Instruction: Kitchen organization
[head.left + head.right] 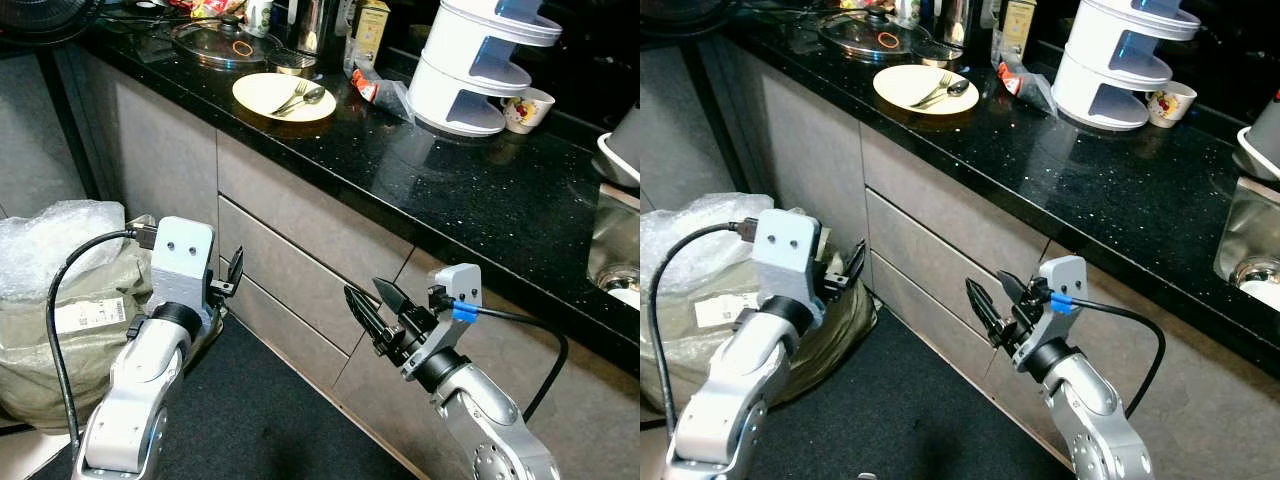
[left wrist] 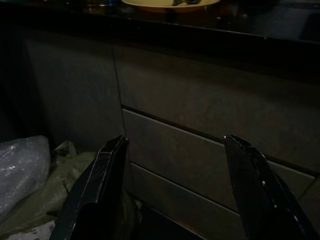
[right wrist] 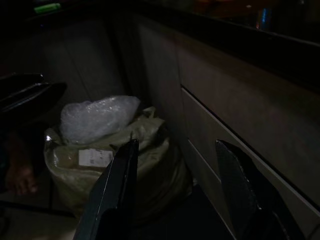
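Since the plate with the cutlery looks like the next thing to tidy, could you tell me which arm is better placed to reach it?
Probably left: the plate sits toward the robot's left, nearer the left gripper than the right gripper. Both are open and empty.

Black speckled countertop (image 1: 450,190), pale yellow plate (image 1: 262,92), grey drawer fronts (image 1: 300,260), olive-green sack (image 1: 60,340).

A plate (image 1: 283,96) is set on the counter (image 1: 480,200), with a fork (image 1: 291,96) and a spoon (image 1: 309,97) laid on it. Behind the plate a lidded pan (image 1: 215,42) is placed; to its right a tiered rack (image 1: 482,62) is stood, with a cup (image 1: 526,108) just beside it. Drawers (image 1: 300,270) are set below the counter. A stuffed bag (image 1: 70,300) is placed on the floor at the left.
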Motion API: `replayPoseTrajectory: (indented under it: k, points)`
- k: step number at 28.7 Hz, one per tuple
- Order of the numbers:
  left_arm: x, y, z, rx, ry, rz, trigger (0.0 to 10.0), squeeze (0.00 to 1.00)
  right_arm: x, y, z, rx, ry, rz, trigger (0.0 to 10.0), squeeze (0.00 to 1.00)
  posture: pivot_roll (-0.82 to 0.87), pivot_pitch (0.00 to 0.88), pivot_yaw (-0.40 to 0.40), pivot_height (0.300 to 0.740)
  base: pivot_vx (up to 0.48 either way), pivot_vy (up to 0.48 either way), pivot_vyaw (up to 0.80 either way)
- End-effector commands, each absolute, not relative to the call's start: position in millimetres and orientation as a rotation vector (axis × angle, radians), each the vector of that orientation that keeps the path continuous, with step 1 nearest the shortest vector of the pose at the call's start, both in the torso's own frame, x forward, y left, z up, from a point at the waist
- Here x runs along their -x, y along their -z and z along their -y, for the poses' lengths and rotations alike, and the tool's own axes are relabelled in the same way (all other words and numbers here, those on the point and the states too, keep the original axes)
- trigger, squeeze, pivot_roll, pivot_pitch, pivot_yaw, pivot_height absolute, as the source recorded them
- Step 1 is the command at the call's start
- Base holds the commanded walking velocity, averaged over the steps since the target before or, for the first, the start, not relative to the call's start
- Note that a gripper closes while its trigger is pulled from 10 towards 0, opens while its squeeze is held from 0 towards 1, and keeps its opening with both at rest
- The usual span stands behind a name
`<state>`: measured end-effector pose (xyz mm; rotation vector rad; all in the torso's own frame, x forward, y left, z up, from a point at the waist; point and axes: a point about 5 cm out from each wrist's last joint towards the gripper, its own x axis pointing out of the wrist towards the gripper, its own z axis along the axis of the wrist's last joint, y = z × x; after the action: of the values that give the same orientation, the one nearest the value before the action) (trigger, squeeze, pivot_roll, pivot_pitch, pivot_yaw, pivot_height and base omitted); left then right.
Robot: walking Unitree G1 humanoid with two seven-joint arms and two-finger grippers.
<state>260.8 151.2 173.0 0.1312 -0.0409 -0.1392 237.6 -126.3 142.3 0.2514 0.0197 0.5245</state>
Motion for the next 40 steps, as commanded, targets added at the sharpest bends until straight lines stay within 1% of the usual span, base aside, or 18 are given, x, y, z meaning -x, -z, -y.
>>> replayPoseTrajectory:
  k: [1,6,12,17,40]
  points:
    - [-260.2,-170.4,-148.3,-0.12,0.154,0.034,10.0,0.0,-238.2,-141.5,130.1,-0.259,-0.516,-0.021,10.0,0.0,0.1,0.016,-0.173,0.74,0.259,0.0,0.0]
    - [-259.9,-169.6,-146.8,-0.118,0.16,0.034,10.0,0.0,-238.1,-142.2,128.7,-0.258,-0.53,-0.017,10.0,0.0,0.1,0.015,-0.172,0.74,0.259,0.0,0.0]
    - [-260.2,-169.7,-146.1,-0.119,0.165,0.036,10.0,0.0,-236.1,-143.5,124.1,-0.219,-0.569,-0.006,10.0,0.0,0.1,0.015,-0.17,0.74,0.262,0.0,0.79]
    - [-260.1,-169.8,-144.4,-0.12,0.172,0.037,10.0,0.0,-235.4,-144.9,122.9,-0.238,-0.583,0.007,10.0,0.0,0.1,0.013,-0.172,0.74,0.262,0.0,0.76]
    - [-261.7,-172.3,-142.6,-0.126,0.185,0.048,10.0,0.0,-237.3,-143.6,120.9,-0.25,-0.594,-0.006,10.0,0.0,0.1,0.007,-0.169,0.74,0.266,0.0,0.0]
